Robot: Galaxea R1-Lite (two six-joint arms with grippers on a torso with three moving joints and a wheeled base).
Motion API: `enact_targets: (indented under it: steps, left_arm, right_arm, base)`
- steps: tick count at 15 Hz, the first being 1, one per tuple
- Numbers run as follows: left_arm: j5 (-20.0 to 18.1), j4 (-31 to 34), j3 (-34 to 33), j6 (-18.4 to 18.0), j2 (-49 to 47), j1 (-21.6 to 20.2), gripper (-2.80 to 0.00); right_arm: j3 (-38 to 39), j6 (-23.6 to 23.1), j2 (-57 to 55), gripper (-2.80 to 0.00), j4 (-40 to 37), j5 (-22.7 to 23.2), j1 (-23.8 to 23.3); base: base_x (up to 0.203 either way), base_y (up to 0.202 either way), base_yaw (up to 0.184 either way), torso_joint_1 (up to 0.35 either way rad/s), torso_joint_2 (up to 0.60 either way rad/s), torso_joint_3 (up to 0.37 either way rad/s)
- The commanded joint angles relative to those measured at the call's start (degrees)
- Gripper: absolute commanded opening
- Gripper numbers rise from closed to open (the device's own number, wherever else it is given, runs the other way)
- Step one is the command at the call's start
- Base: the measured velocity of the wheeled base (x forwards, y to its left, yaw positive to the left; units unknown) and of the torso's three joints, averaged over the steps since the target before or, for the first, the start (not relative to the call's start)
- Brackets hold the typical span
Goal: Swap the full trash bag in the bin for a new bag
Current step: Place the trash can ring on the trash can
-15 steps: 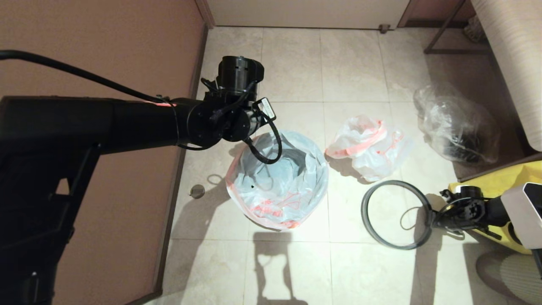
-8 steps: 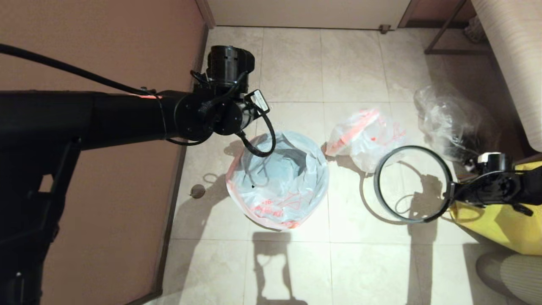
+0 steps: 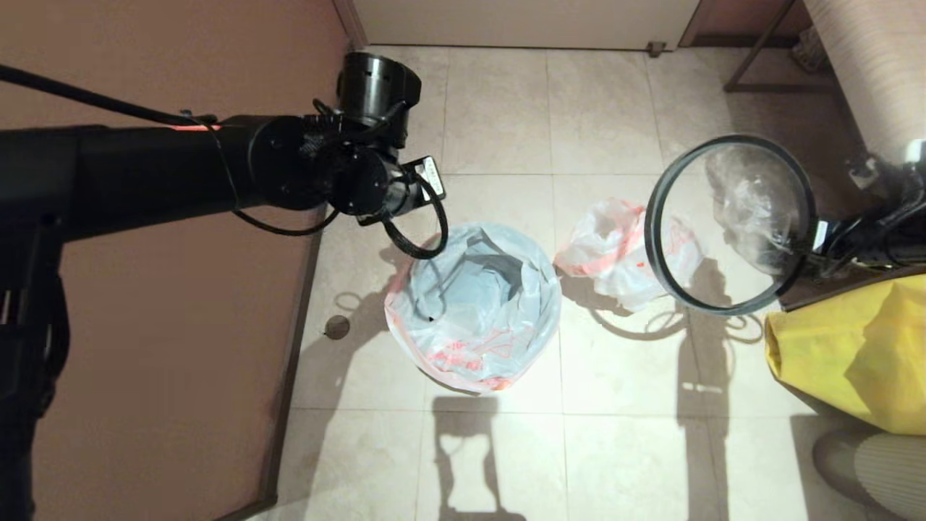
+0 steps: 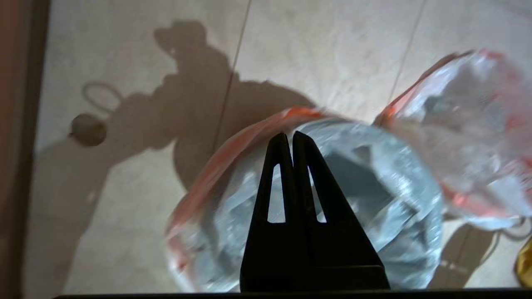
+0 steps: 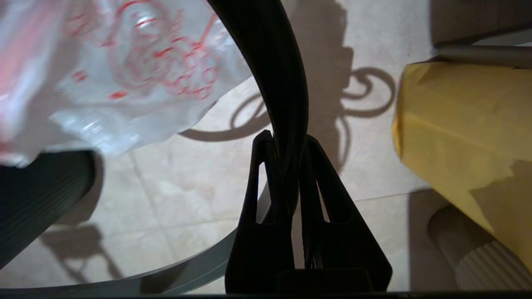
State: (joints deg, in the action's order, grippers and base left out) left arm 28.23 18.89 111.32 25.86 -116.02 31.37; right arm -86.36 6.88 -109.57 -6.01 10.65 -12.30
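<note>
The bin (image 3: 500, 272) stands on the tiled floor, lined with the new bag (image 3: 474, 340), whose orange-red band is folded over the rim. The full trash bag (image 3: 611, 250) lies on the floor just right of it. My right gripper (image 5: 286, 140) is shut on the loose grey ring (image 3: 655, 239) and holds it in the air, tilted, above and to the right of the full trash bag (image 5: 137, 70). My left gripper (image 4: 292, 135) is shut and empty, hanging over the far-left rim of the lined bin (image 4: 353, 199).
A clear bag (image 3: 767, 195) with dark contents lies at the back right, seen through the ring. A yellow bag (image 3: 846, 354) sits at the right edge, a brown wall (image 3: 181, 325) runs along the left, and a small round disc (image 3: 336, 327) lies on the floor.
My right gripper has lifted the ring off the floor, up and farther back. My left arm has moved only a little.
</note>
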Motion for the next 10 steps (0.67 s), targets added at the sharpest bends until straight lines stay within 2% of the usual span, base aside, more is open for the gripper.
enact_targets:
  steps: [1, 2, 3, 4, 6, 10]
  left_arm:
    - [-0.51, 4.96, 1.00, -0.04, 4.28, 0.01, -2.80]
    - [-2.62, 6.76, 0.71, -0.11, 7.11, 0.05, -2.80]
    - [-8.20, 9.03, 0.46, -0.05, 9.14, -0.15, -2.80]
    - [-17.51, 11.37, 0.23, 0.14, 10.89, -1.18, -2.80]
    - [-33.65, 14.22, 0.00, 0.29, 12.86, -4.42, -2.80]
    - [-60.54, 15.65, -1.69, 0.21, 13.84, -11.32, -2.80]
  right_arm:
    - [-0.41, -0.27, 6.34, -2.80, -3.99, -0.01, 5.44]
    - [-0.99, -0.52, 7.12, -2.80, -5.52, -0.17, 8.64]
    - [-1.74, -0.57, 7.53, -2.80, -6.37, -0.24, 11.05]
    - [-2.74, -0.51, 7.58, -2.80, -6.88, -0.18, 12.86]
    - [-2.97, -0.79, 5.68, -2.80, -6.95, 0.66, 13.85]
    - [-4.40, -0.83, 1.28, -2.80, -9.09, 14.65, 12.61]
  base:
    - [0.000, 0.000, 0.000, 0.000, 0.00, 0.000]
    - [0.000, 0.000, 0.000, 0.000, 0.00, 0.000]
    - [0.000, 0.000, 0.000, 0.000, 0.00, 0.000]
    - [0.000, 0.000, 0.000, 0.000, 0.00, 0.000]
    - [0.000, 0.000, 0.000, 0.000, 0.00, 0.000]
    - [0.000, 0.000, 0.000, 0.000, 0.00, 0.000]
